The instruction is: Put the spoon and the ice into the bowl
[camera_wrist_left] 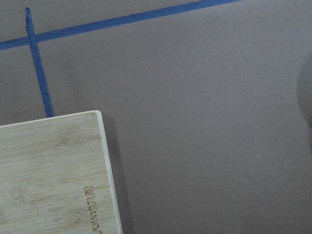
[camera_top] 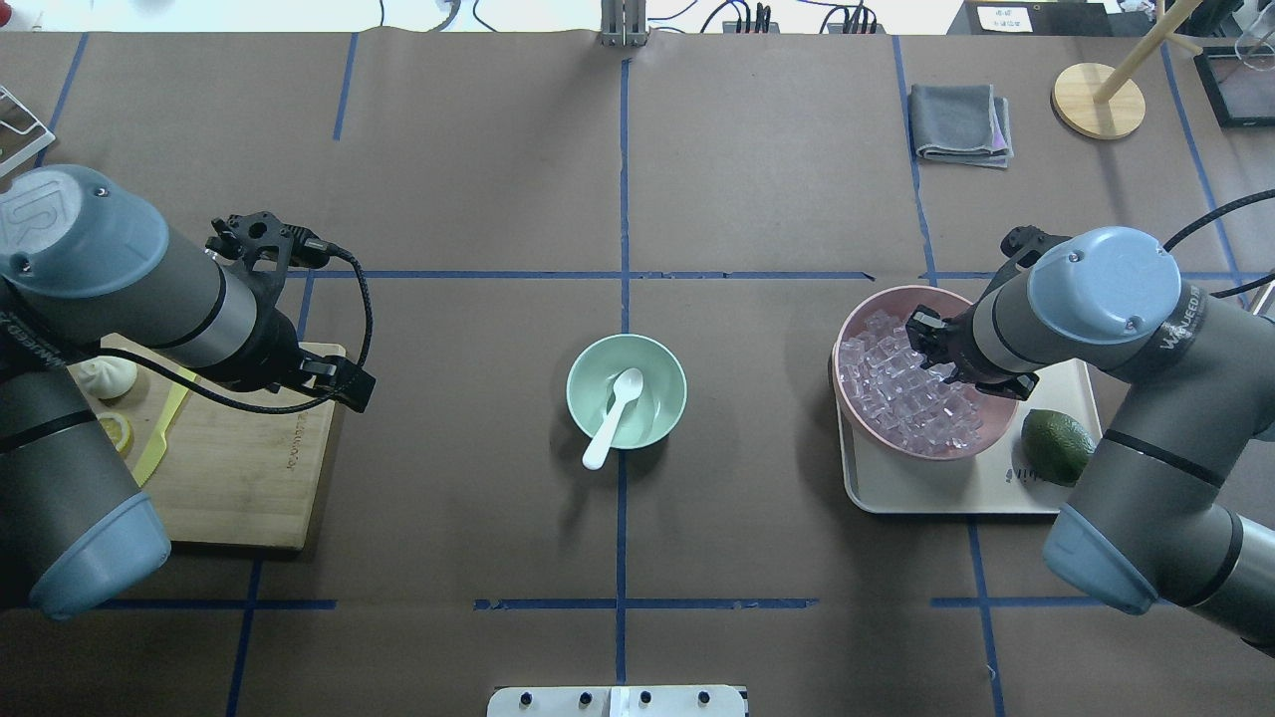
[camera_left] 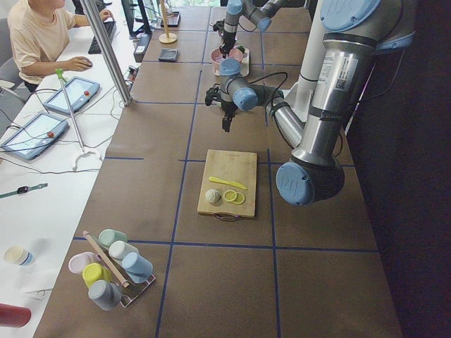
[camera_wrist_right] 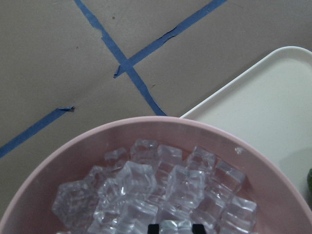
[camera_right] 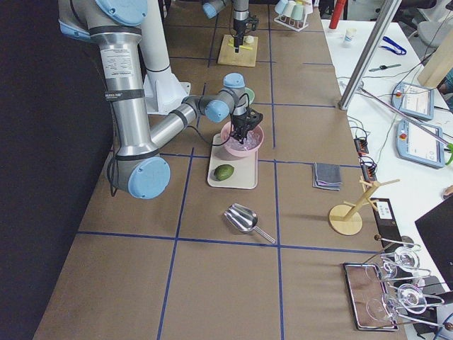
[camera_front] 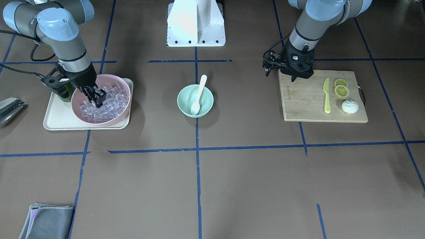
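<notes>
The white spoon (camera_front: 199, 96) lies in the mint-green bowl (camera_front: 181, 99) at the table's middle, its handle over the rim; it also shows in the overhead view (camera_top: 616, 403) in the bowl (camera_top: 578, 383). The ice (camera_front: 113, 103) fills a pink bowl (camera_front: 99, 122) on a tray. My right gripper (camera_front: 98, 101) is down in the ice (camera_top: 896, 383). In the right wrist view its fingertips (camera_wrist_right: 153, 228) stand close around one cube. My left gripper (camera_front: 295, 77) hovers over the cutting board's corner, looks open and holds nothing.
The cream tray (camera_front: 56, 119) also carries an avocado (camera_top: 1056, 445). The cutting board (camera_front: 308, 106) holds a yellow knife (camera_front: 327, 96), lemon slices (camera_front: 341, 89) and a white bun (camera_front: 349, 106). A metal scoop (camera_front: 10, 108) and a grey cloth (camera_front: 46, 220) lie near the table's edges.
</notes>
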Robot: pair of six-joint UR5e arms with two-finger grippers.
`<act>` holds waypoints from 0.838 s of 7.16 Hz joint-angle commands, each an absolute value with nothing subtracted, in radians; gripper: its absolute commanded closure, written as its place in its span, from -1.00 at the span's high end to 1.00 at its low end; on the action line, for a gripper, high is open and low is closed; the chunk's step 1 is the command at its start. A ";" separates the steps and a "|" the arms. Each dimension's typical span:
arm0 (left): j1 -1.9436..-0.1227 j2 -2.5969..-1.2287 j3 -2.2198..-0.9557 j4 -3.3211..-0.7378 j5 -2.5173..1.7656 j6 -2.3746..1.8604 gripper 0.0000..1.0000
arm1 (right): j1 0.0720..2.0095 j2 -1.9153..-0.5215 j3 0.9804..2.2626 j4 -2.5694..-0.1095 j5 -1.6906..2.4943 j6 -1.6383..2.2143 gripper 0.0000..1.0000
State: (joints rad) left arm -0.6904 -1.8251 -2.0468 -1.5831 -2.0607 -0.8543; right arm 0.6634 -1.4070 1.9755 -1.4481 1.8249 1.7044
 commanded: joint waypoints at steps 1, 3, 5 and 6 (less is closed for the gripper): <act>-0.707 -1.746 -2.103 -1.583 -2.062 -0.845 0.98 | 0.664 -1.384 2.089 -1.448 1.827 1.715 -1.00; -0.748 -1.662 -2.146 -1.583 -2.066 -0.845 0.98 | 0.573 -1.210 2.080 -1.507 1.827 1.777 -0.99; -0.779 -1.621 -2.148 -1.585 -2.069 -0.847 0.99 | 0.494 -1.008 1.987 -1.606 1.822 1.821 -0.98; -0.779 -1.621 -2.148 -1.585 -2.069 -0.848 0.99 | 0.483 -0.917 1.883 -1.603 1.822 1.836 -0.97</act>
